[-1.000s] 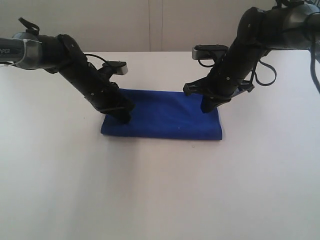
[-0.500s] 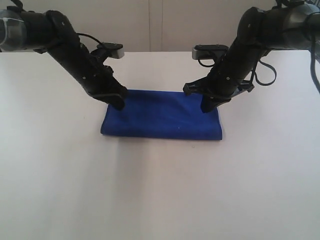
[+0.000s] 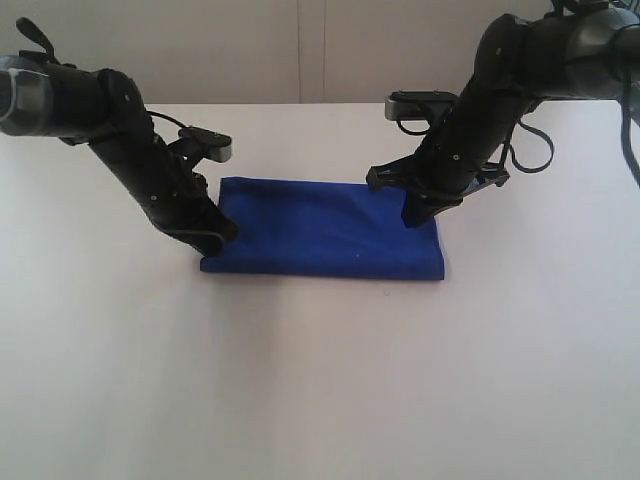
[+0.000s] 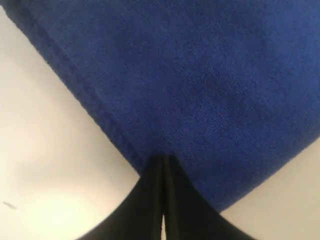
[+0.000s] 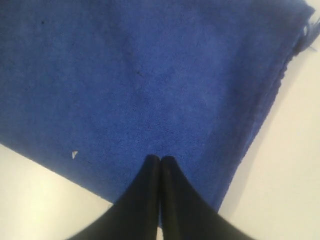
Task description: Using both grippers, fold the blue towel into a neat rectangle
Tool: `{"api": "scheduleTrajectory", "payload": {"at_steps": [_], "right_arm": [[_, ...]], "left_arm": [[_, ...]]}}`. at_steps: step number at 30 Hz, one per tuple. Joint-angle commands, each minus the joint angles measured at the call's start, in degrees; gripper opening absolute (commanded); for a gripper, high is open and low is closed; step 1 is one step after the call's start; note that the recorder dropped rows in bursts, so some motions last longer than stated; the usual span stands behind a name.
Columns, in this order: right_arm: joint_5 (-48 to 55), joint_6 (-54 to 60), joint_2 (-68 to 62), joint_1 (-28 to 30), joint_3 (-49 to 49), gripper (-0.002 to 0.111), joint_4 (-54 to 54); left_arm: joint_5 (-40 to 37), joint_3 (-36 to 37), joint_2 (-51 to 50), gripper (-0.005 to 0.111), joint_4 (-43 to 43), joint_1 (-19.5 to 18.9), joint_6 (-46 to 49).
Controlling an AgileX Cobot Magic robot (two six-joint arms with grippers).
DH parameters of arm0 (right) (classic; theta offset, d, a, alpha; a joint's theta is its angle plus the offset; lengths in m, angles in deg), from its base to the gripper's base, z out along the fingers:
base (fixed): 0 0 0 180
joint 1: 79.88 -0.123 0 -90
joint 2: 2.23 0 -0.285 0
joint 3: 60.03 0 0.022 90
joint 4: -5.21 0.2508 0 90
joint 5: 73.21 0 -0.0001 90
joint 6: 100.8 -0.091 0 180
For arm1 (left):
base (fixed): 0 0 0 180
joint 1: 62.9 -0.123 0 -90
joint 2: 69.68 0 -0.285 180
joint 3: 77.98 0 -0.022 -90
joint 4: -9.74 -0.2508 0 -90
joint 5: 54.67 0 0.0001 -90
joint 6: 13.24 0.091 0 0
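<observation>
The counter (image 3: pixel 320 400): white, spread out in front of me, with the cloth lying near its middle.
The blue towel (image 3: pixel 325 232): flat on the counter, folded into a long rectangle. Its long sides run left to right and its near edge is a thick, rounded fold.
The speck (image 3: pixel 357 257): a small pale fleck on the cloth, close to the near edge and a little right of the middle.
My left hand (image 3: pixel 222 238): down at the towel's near left corner, with my arm slanting in from the left. My two fingers (image 4: pixel 147 190) are pressed together and their tips touch the cloth just inside that corner. The stitched side edge runs away beside them. I cannot tell whether any cloth is caught between them.
My right hand (image 3: pixel 413 218): farther back, at the towel's right end and nearer the far edge, with my arm coming down steeply from the right. Here too my fingers (image 5: pixel 145 195) are drawn together and their tips hover just above the blue surface. The layered end of the fold shows off to one side.
The wall (image 3: pixel 200 50): pale and plain behind the counter, with a thin upright seam near the middle.
</observation>
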Motion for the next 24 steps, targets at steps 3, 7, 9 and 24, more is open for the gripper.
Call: {"api": "scheduleTrajectory", "payload": {"at_steps": [3, 7, 9, 24], "right_arm": [[0.14, -0.26, 0.18, 0.25, -0.23, 0.0, -0.14], [0.25, -0.26, 0.18, 0.25, -0.23, 0.0, -0.14], [0.25, -0.26, 0.18, 0.25, -0.23, 0.0, -0.14], [2.28, -1.64, 0.56, 0.25, -0.12, 0.0, -0.14]], "left_arm": [[-0.62, 1.61, 0.41, 0.0, 0.35, -0.31, -0.3], [-3.34, 1.61, 0.41, 0.0, 0.35, -0.31, -0.3], [-4.41, 1.61, 0.41, 0.0, 0.5, -0.31, -0.98], [-6.19, 1.5, 1.17, 0.0, 2.08, -0.31, -1.78]]}}
